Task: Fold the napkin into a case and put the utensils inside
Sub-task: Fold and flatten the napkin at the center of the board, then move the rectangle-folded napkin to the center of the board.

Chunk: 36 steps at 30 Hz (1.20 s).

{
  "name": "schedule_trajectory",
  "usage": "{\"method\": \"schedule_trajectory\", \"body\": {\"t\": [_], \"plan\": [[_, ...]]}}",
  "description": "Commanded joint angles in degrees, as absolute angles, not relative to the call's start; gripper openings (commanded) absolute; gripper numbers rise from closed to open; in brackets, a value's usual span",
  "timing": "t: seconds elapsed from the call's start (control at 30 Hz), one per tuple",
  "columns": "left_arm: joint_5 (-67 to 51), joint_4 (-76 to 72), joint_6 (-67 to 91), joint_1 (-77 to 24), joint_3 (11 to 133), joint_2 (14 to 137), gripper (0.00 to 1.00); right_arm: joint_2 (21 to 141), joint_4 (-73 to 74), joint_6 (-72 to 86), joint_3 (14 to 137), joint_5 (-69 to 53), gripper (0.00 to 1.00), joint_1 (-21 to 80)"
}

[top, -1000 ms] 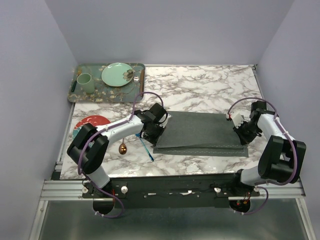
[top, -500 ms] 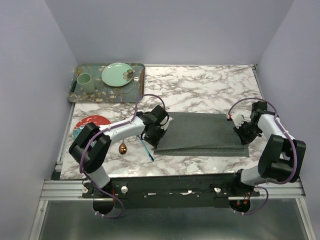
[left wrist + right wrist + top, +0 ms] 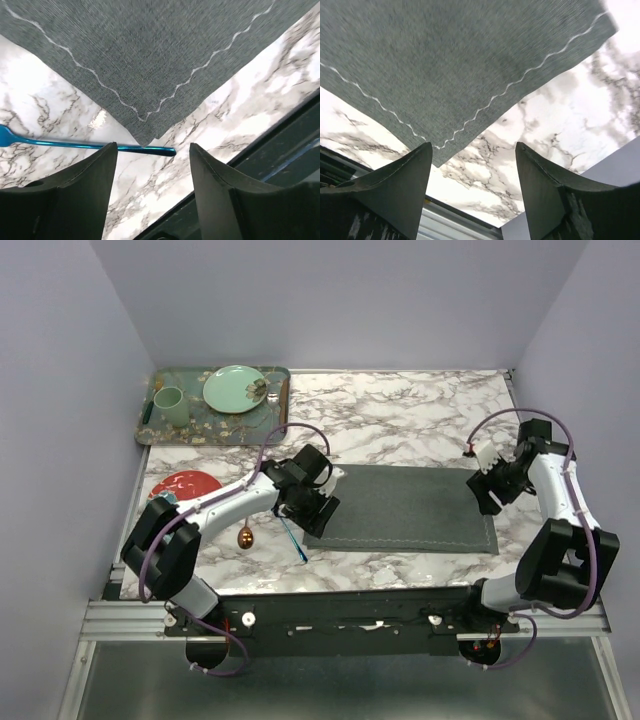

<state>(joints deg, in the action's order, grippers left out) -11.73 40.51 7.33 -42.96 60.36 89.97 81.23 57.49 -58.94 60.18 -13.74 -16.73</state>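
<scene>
The top camera is looking steeply down from behind the arm bases, taking in the whole marble table (image 3: 400,410). Both wrist cameras are facing down, close over the near corners of the napkin (image 3: 405,508), overlapping there with the top view.

Marble-patterned table (image 3: 420,410); plain lavender walls (image 3: 340,300); metal rail (image 3: 340,612) along near edge
</scene>
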Motion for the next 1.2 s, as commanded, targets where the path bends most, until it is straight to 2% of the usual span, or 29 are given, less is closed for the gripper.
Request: {"method": "schedule_trajectory", "body": {"t": [0.0,0.17,0.3,0.47,0.5,0.57,0.63,0.77,1.03,1.17], "plan": [[-17.7,40.1,2.7,-39.6,63.8,87.4,0.73,83.0,62.9,-52.5,65.7,-19.9,0.75,-17.1],[-18.4,38.6,-1.2,-38.8,67.7,92.6,0.70,91.0,63.9,-48.3,69.2,-21.7,0.69,-17.1],[-17.4,37.4,-2.1,-38.8,70.0,100.0,0.57,95.4,60.6,-44.9,69.1,-21.1,0.64,-17.1],[-18.1,37.2,-3.3,-37.4,74.7,106.7,0.48,100.8,55.0,-42.0,68.2,-20.2,0.57,-17.1],[-17.3,37.4,-3.2,-37.3,75.4,109.0,0.42,102.6,53.9,-41.0,68.3,-19.9,0.56,-17.0],[-17.3,37.9,-2.6,-35.3,77.4,111.3,0.36,104.5,50.6,-40.0,68.9,-17.9,0.51,-16.9],[-17.6,38.1,-1.6,-31.6,78.5,114.2,0.31,107.0,48.1,-39.6,69.7,-16.6,0.50,-16.3],[-18.4,39.3,-2.1,-26.6,81.8,117.5,0.28,110.7,46.8,-37.4,73.9,-16.0,0.49,-14.4],[-15.6,39.8,-4.9,-23.0,87.3,120.1,0.29,116.4,48.9,-31.5,84.9,-17.2,0.48,-9.6],[-18.0,39.6,-6.2,-23.0,88.1,117.3,0.39,116.2,53.3,-29.8,89.5,-19.9,0.48,-9.7]]}}
